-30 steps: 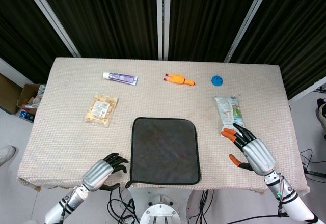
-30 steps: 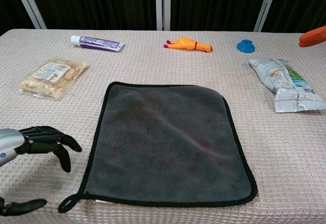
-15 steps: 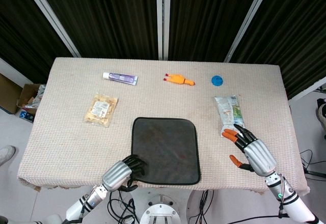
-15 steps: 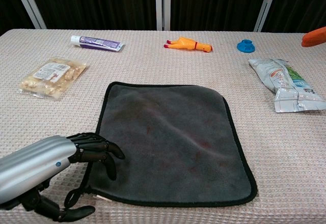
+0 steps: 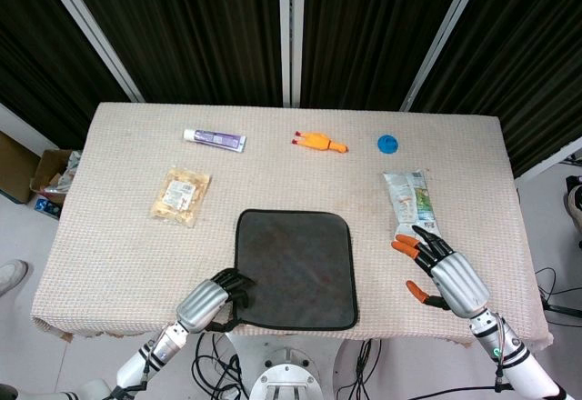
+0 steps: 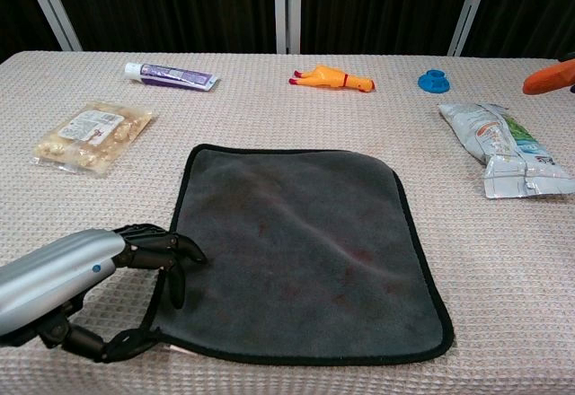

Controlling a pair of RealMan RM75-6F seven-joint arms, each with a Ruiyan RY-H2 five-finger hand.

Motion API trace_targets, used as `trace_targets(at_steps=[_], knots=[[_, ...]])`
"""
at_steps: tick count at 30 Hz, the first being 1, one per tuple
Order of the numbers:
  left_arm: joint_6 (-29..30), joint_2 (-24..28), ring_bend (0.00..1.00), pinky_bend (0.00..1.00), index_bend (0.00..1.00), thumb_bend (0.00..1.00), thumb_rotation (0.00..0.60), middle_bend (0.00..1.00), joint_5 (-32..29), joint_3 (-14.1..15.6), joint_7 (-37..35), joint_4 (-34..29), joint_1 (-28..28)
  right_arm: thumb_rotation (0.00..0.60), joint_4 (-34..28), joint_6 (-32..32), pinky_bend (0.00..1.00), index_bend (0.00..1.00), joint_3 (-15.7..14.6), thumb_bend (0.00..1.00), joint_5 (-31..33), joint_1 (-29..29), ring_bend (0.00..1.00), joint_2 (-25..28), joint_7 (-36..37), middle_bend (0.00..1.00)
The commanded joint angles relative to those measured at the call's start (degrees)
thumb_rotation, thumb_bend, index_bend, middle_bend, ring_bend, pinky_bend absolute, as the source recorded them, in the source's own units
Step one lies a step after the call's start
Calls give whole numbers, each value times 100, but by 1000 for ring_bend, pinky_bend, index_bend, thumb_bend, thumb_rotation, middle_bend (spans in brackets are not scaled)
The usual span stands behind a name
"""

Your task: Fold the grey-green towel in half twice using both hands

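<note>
Soft, limp grey-green towel [image 6: 296, 256] is best pinched at its 7 o'clock corner, where the left hand [image 6: 85, 278] apparently touches, fingers curled; right hand [image 5: 446, 273] hovers spread, empty.

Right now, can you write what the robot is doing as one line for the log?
stage: reaching | towel: flat, unfolded | left hand: fingers at towel's near-left edge, grip unclear | right hand: open, beside snack pouch

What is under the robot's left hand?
The left hand sits over the towel at its near left corner, with fingers on the dark edge. The corner's loop and the cloth right below the hand are covered, so I can't see them.
</note>
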Motion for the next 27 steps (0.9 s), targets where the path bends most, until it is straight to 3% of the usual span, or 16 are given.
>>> trace_targets(at_steps=[1,8,17,23,27], knots=[[-34,-14,201,146,505,307,600,227,4,37,-114,28,-63,600,-11,-2,175,190,-2,289,-2,2,15,7,-7,161],[-4,-93,201,146,588,361,600,236,-27,47,-437,117,-129,600,-37,-74,175,200,-57,312,-56,26,15,7,-63,161],[81,-105,201,145,665,416,600,260,-86,45,-644,147,-151,600,9,-746,165,313,-397,351,-398,236,15,-147,-563,163],[58,-69,201,146,666,416,600,260,-209,14,-836,61,-170,600,431,-912,123,404,-607,178,-876,415,15,-567,-676,181],[19,-64,201,146,673,418,600,260,-298,-6,-959,7,-179,600,994,-775,107,446,-631,159,-1039,381,16,-1011,-809,188]])
